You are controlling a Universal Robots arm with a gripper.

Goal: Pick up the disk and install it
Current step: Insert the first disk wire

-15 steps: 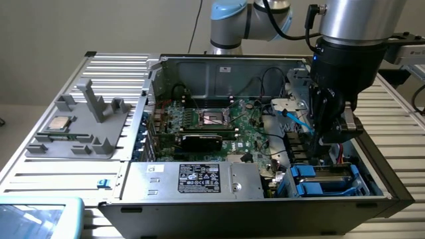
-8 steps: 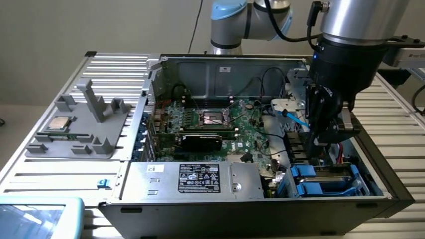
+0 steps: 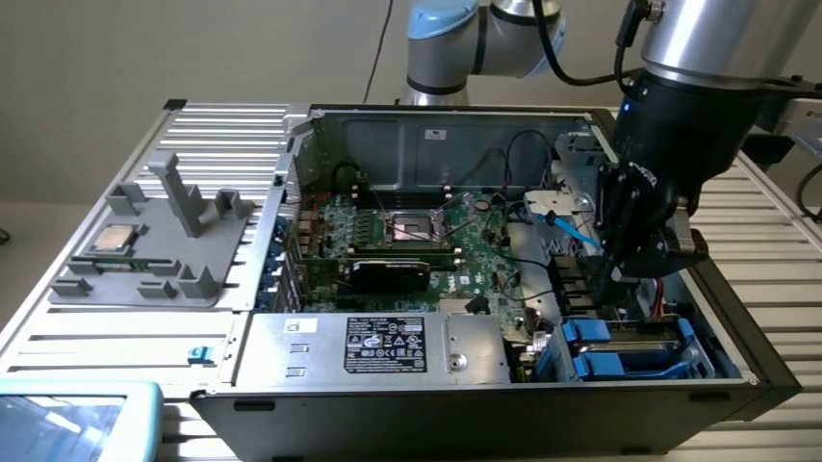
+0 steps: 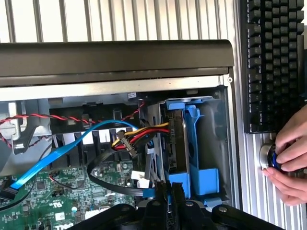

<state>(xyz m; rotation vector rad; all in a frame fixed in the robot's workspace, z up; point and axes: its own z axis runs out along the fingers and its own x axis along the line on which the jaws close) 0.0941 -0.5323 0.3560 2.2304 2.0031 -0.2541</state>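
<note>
Exterior view, open computer case (image 3: 514, 385), blue-carrier disk (image 3: 629, 351) in corner bay

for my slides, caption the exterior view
Robot gripper lowered into an open computer case, above the blue drive carriers.

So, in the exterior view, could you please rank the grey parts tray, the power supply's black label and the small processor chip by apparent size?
Largest to smallest, as they look:
1. grey parts tray
2. black label, though it sits nearer the camera
3. processor chip, resting on the tray
</note>
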